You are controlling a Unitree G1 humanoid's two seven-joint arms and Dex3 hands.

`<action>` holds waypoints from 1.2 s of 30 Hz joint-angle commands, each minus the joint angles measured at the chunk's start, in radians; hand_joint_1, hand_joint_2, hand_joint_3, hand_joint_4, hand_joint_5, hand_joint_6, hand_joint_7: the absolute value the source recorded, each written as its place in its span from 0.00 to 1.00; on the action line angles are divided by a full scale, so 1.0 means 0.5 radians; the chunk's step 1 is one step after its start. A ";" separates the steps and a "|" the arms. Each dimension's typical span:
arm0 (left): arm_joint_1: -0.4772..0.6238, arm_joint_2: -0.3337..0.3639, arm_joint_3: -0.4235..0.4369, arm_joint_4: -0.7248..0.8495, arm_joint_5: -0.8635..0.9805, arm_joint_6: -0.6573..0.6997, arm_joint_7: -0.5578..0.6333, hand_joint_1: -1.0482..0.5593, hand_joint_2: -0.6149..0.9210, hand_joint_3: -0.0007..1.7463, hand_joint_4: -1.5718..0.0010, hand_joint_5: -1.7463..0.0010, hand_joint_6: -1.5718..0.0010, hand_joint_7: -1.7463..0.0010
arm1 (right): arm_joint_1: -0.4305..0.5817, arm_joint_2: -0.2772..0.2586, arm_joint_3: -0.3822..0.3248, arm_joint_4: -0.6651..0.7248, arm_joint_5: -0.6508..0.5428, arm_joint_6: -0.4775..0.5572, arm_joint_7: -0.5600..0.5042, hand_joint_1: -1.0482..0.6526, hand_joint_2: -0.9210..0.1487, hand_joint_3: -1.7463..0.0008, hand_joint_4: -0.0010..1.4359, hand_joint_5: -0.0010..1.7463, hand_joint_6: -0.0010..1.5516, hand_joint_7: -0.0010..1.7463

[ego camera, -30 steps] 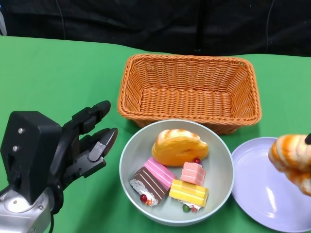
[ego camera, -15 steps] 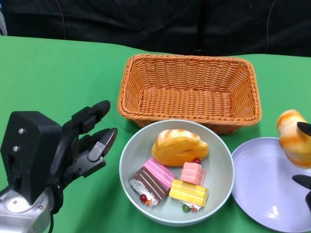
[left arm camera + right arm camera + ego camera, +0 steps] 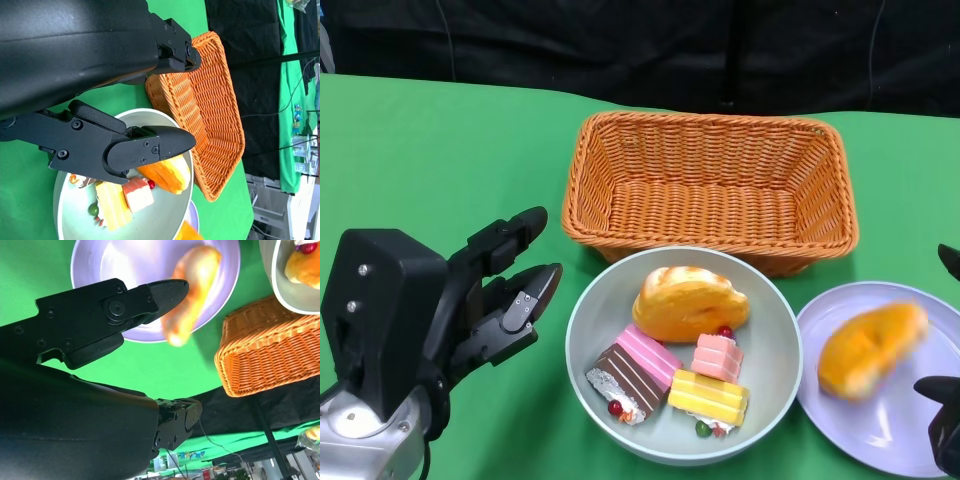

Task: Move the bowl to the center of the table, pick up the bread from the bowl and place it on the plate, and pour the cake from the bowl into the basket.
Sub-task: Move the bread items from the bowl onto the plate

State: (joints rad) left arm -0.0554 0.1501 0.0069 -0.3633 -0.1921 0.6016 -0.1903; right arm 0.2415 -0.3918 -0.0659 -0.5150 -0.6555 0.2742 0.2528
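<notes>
A blurred orange bread [image 3: 870, 350] lies over the lilac plate [image 3: 880, 435] at the lower right, free of my right hand [image 3: 942, 415], whose fingers are spread at the picture's edge. In the right wrist view the bread [image 3: 192, 290] smears across the plate [image 3: 125, 265] beyond my fingers [image 3: 100, 315]. The grey bowl [image 3: 772, 340] in front of the basket [image 3: 710, 190] holds another bread [image 3: 688, 302] and four cake pieces [image 3: 708, 397]. My left hand [image 3: 470, 300] hovers just left of the bowl, fingers apart and empty.
The orange wicker basket [image 3: 210, 110] stands empty behind the bowl [image 3: 165, 220], nearly touching its rim. Green cloth covers the table; a black backdrop runs along its far edge. Bare cloth lies to the far left.
The bread held up in my right hand has dropped out of it onto the plate. The right hand has opened and sunk toward the corner. Left hand unchanged.
</notes>
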 commanded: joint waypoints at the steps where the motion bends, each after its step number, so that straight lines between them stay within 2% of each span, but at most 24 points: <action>1: -0.002 0.025 0.019 -0.022 0.006 -0.003 0.007 0.32 1.00 0.33 0.94 0.78 0.86 0.99 | 0.017 -0.032 -0.008 -0.041 -0.008 -0.013 0.001 0.19 0.00 0.97 0.04 0.04 0.05 0.03; 3: -0.002 0.025 0.020 -0.022 0.004 -0.003 0.007 0.32 1.00 0.33 0.94 0.78 0.86 0.99 | 0.024 -0.022 -0.015 -0.046 0.008 -0.053 -0.027 0.19 0.00 0.96 0.05 0.05 0.06 0.03; 7: 0.006 0.033 0.014 -0.031 0.018 -0.023 0.005 0.32 1.00 0.33 0.94 0.77 0.86 0.99 | 0.055 0.038 0.004 -0.119 0.062 -0.309 -0.211 0.22 0.00 0.96 0.11 0.09 0.08 0.04; 11: 0.018 0.051 -0.007 -0.031 0.051 -0.076 -0.009 0.32 1.00 0.33 0.96 0.77 0.86 0.99 | 0.050 0.084 0.083 -0.260 0.072 -0.405 -0.216 0.24 0.00 0.95 0.14 0.12 0.09 0.05; 14: 0.024 0.059 -0.021 -0.027 0.032 -0.088 -0.039 0.31 1.00 0.33 0.97 0.77 0.87 1.00 | 0.019 0.122 0.156 -0.352 0.075 -0.390 -0.151 0.25 0.00 0.96 0.02 0.37 0.08 0.09; 18: 0.031 0.053 -0.028 -0.033 -0.004 -0.060 -0.075 0.32 1.00 0.33 0.99 0.76 0.87 1.00 | -0.030 0.156 0.242 -0.391 0.073 -0.398 -0.104 0.26 0.00 0.97 0.00 0.45 0.09 0.11; 21: 0.032 0.053 -0.031 -0.036 -0.015 -0.046 -0.079 0.32 1.00 0.33 0.99 0.76 0.87 1.00 | -0.045 0.168 0.263 -0.390 0.069 -0.407 -0.098 0.26 0.00 0.97 0.00 0.46 0.10 0.12; 25: 0.041 0.053 -0.053 -0.048 -0.028 -0.026 -0.089 0.31 1.00 0.32 1.00 0.75 0.87 1.00 | -0.223 0.208 0.480 -0.302 0.011 -0.441 -0.062 0.27 0.00 0.97 0.02 0.48 0.13 0.14; 28: 0.043 0.053 -0.058 -0.044 -0.020 -0.030 -0.083 0.30 1.00 0.32 1.00 0.74 0.87 1.00 | -0.267 0.227 0.532 -0.262 -0.020 -0.439 -0.066 0.26 0.00 0.97 0.02 0.49 0.15 0.14; 36: 0.048 0.045 -0.073 -0.057 -0.014 -0.015 -0.070 0.30 1.00 0.33 1.00 0.74 0.87 1.00 | -0.543 0.289 0.719 0.199 -0.121 -0.576 -0.222 0.27 0.00 0.98 0.05 0.49 0.19 0.15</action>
State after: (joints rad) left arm -0.0378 0.1616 -0.0355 -0.3730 -0.2010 0.5894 -0.2295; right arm -0.0090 -0.2463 0.2892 -0.4406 -0.7084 0.0032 0.1647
